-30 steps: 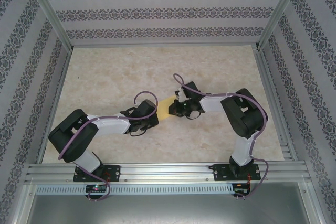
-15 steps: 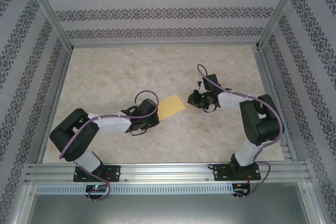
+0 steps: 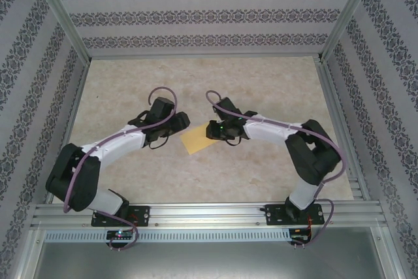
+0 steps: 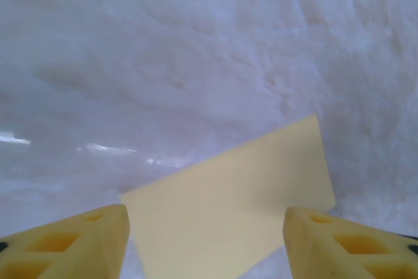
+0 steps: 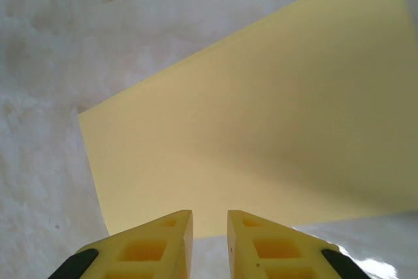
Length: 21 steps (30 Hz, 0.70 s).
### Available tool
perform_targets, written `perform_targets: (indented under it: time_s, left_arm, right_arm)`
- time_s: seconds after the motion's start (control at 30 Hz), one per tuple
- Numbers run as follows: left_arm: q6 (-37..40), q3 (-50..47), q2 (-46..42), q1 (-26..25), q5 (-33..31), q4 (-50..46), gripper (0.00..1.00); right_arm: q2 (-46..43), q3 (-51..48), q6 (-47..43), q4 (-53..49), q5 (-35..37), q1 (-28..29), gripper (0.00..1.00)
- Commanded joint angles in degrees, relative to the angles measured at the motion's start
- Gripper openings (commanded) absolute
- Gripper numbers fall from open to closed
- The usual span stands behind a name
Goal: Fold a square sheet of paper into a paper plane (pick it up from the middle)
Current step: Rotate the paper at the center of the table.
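I saw the yellow paper [image 3: 196,140] lying flat on the bench [image 3: 130,83], no plane shape yet, left gripper [image 4: 206,213] wide apart, right gripper [image 5: 209,217] barely parted, both empty.

One square sheet of paper [image 3: 196,140], one left pincer [image 4: 206,227], one right pincer [image 5: 209,219], one tabletop [image 3: 130,89].

The counter [image 3: 130,83] presents a flat beige surface with a mottled, stone-like pattern and is bordered by an aluminium frame [image 3: 196,212]. One sheet of yellow paper [image 3: 194,140] lies directly on it near the middle, with its edges turned at an angle to the counter edges.
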Motion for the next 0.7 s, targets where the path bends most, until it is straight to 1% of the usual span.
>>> perform_targets:
  time_s: [0.0, 0.07, 0.2, 0.3, 0.53, 0.67]
  left_arm:
    - [3.2, -2.5, -3.5, 3.5, 0.5, -6.0, 0.74]
    - [3.1, -3.6, -5.7, 5.8, 0.4, -7.7, 0.79]
    - [2.5, -5.4, -10.3, 7.6, -0.7, -9.5, 0.91]
    - [2.8, -6.2, -12.6, 8.7, -2.9, -11.5, 0.96]
    - [3.8, -7.2, -13.9, 10.2, -2.9, -12.8, 1.00]
    - [4.8, -7.4, -13.1, 10.3, -1.3, -12.1, 1.00]
  right_arm:
    - [5.2, 5.7, 1.1, -0.3, 1.2, 3.1, 0.22]
    - [8.9, 9.6, 0.9, -1.4, 0.3, 4.6, 0.23]
    - [14.1, 15.9, 0.5, -3.2, -0.7, 6.4, 0.25]
    - [17.0, 19.2, 0.1, -4.3, -1.3, 7.1, 0.26]
    - [21.0, 22.7, -2.4, -8.1, -3.7, 7.9, 0.26]
    - [20.1, 20.4, -8.5, -11.9, -7.2, 8.3, 0.26]
